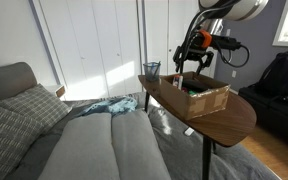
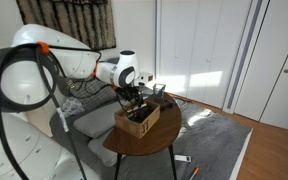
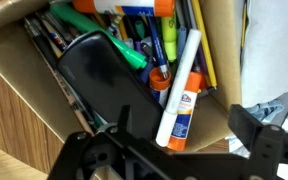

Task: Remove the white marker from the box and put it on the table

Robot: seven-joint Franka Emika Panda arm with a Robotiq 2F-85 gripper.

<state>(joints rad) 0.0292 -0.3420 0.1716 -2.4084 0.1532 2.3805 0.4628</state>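
Wrist cam first: my gripper (image 3: pixel 179 140) is wide open, with the fingers (image 3: pixel 94 155) spread out toward 7 and 4 o'clock of the frame. There's nothing pinched between them, and it's hanging right over the box (image 3: pixel 19 70). The white marker (image 3: pixel 181 85) is inside the box, lying almost straight from 12 to 6 o'clock just right of centre, and its lower end lines up with the gap between the fingers. I can't tell from this angle whether anything is touching it. Right beside it at 9 o'clock is a black case (image 3: pixel 104 75), with a green highlighter (image 3: pixel 119 45) resting across the case's top edge. Up at 12 o'clock there's a jumble of pens (image 3: pixel 144 30). A strip of the wooden table (image 3: pixel 9 135) shows at 8 o'clock. Pulling back, both exterior views show the gripper (image 1: pixel 196 52) (image 2: pixel 134 100) poised above the box (image 1: pixel 206 97) (image 2: pixel 139 120), which sits on the table (image 1: pixel 224 120) (image 2: pixel 144 142). A glass cup (image 1: pixel 150 70) stands at the table's end, at about 10 o'clock from the box. Past that are the white doors.
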